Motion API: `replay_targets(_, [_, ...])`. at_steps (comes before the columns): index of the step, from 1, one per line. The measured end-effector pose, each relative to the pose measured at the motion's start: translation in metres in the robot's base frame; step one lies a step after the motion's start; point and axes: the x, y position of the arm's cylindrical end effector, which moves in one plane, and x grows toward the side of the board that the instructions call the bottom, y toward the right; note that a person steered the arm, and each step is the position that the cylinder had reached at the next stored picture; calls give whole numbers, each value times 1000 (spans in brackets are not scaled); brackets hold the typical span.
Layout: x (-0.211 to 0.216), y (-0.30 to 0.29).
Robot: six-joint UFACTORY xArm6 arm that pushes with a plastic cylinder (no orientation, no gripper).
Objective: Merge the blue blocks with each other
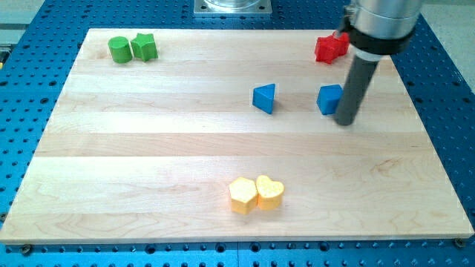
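Nearest the view's bottom: two yellow blocks (255, 194), touching. Further up, blue triangular block (265, 98) and blue cube (329, 99), apart on desk (148, 148). My tip (345, 121) touching blue cube's right side. No fingers here, only rod.

Far left on the wooden surface (148, 148), a green cylinder (118, 50) and a green star (144, 47) sit touching. Far right, there's a red block (329, 48). Near centre, a yellow hexagon (242, 195) and a yellow heart (269, 192) press together.
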Motion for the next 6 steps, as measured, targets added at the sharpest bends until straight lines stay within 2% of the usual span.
replay_targets(1, [-18,0])
replay_targets(2, [-18,-74])
replay_targets(3, [-24,-29])
replay_targets(4, [-49,-24])
replay_targets(5, [-42,-88])
replay_targets(6, [-35,-97])
